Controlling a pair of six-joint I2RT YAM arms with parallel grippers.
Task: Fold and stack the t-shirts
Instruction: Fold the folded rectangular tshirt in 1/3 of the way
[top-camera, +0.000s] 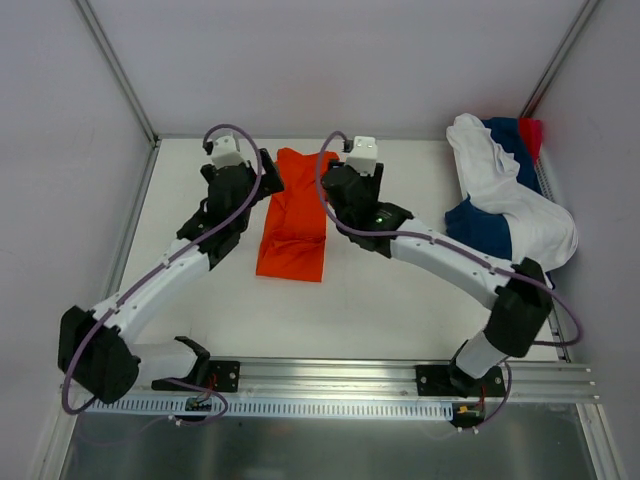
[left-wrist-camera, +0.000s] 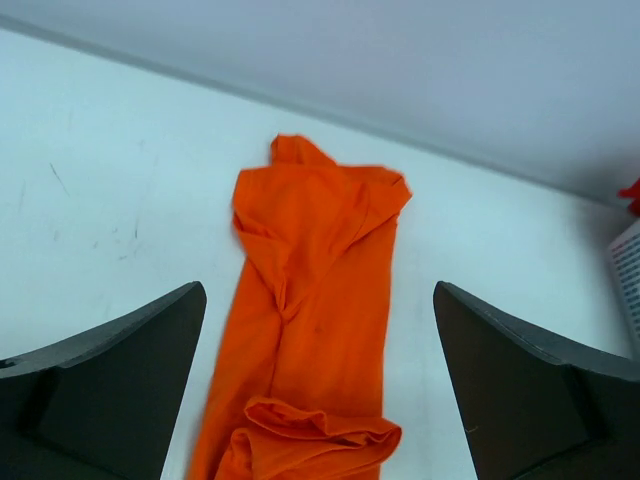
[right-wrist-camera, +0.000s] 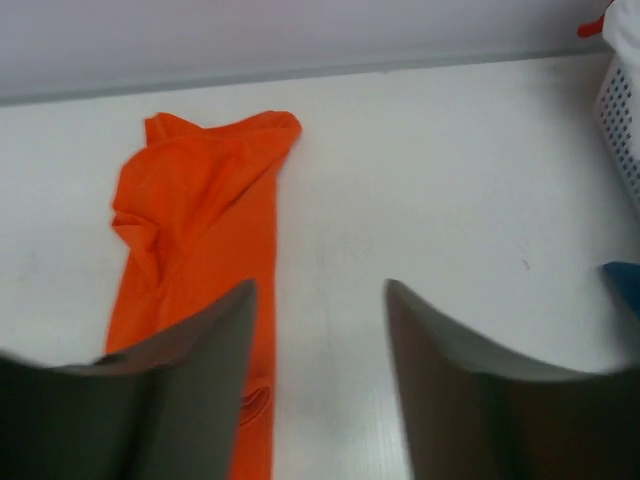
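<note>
The bright orange t-shirt (top-camera: 292, 215) lies on the white table (top-camera: 380, 300) as a long narrow strip, its near end bunched into folds (left-wrist-camera: 320, 440). My left gripper (top-camera: 268, 172) hovers at the strip's left edge, open, with the cloth showing between its fingers (left-wrist-camera: 318, 290) and nothing held. On the strip's right side my right gripper (top-camera: 328, 178) is open over bare table (right-wrist-camera: 320, 285), its left finger (right-wrist-camera: 200, 370) overlapping the shirt's edge (right-wrist-camera: 200, 210). A white t-shirt (top-camera: 510, 195), a navy one (top-camera: 480, 230) and a red-pink one (top-camera: 530, 132) are piled at the right.
A white perforated basket (right-wrist-camera: 622, 110) stands at the far right by the pile. Walls close in the table at the back and on both sides. The arms' base rail (top-camera: 330, 385) runs along the near edge.
</note>
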